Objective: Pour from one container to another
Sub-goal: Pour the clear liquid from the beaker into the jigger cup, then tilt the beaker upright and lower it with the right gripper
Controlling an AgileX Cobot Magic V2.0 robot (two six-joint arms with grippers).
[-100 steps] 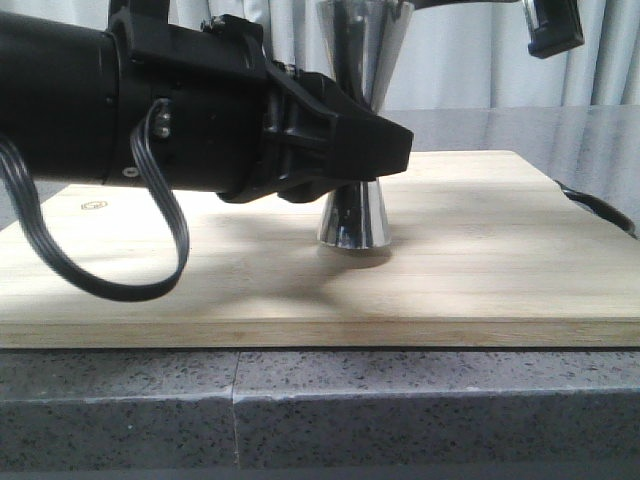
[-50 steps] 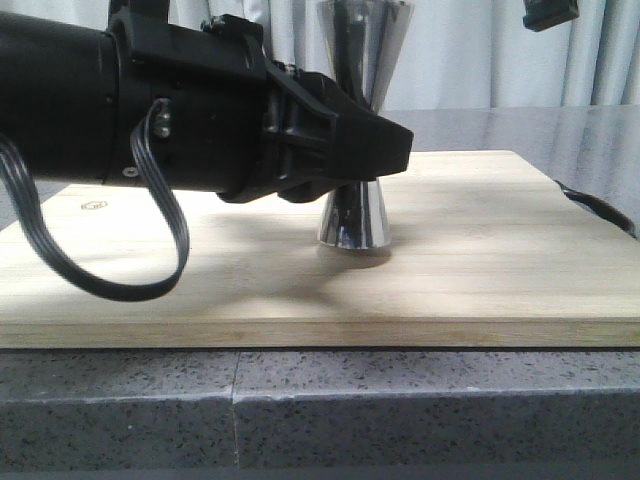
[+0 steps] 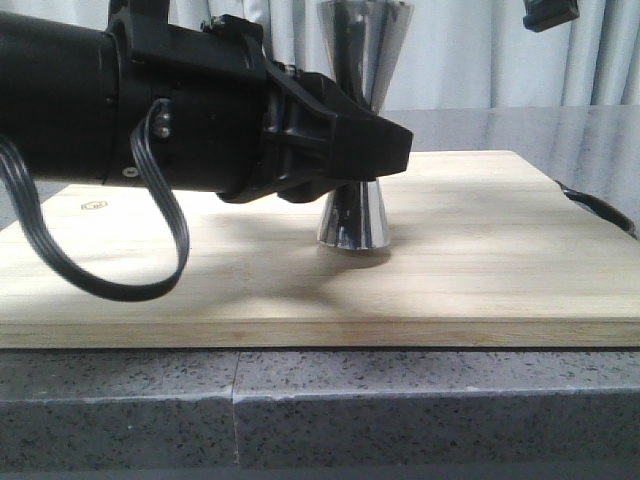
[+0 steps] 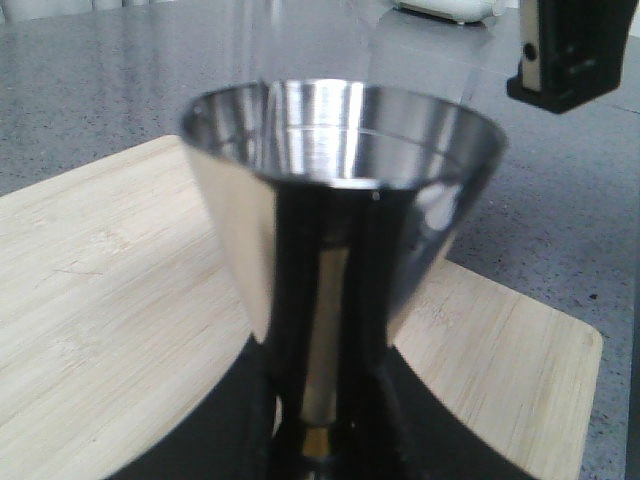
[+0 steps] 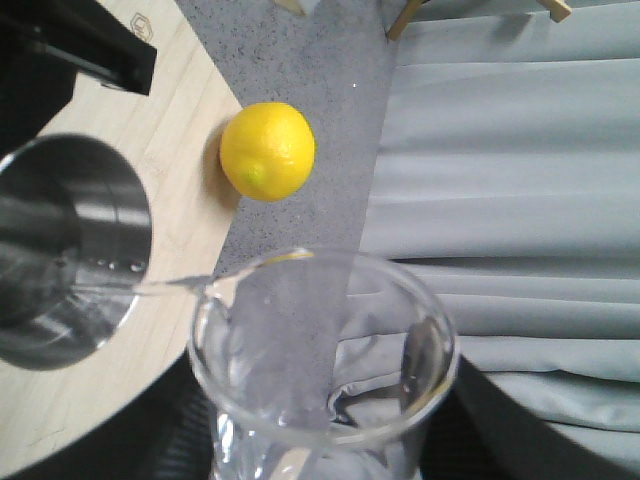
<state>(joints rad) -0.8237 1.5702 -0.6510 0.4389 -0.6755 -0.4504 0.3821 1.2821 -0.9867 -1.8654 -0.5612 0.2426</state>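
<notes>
Over board: beaker streaming into jigger.

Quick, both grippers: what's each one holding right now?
Left gripper: closed around the jigger's waist.
Right gripper: holding the tilted glass beaker, pouring into the jigger.

The left end effector and its bulky arm block the frame's left and centre, wrapped round the jigger. Bare cutting board at lower right offers open passage. A lemon sits on the table.

Speckled counter, wooden board, lemon
</notes>
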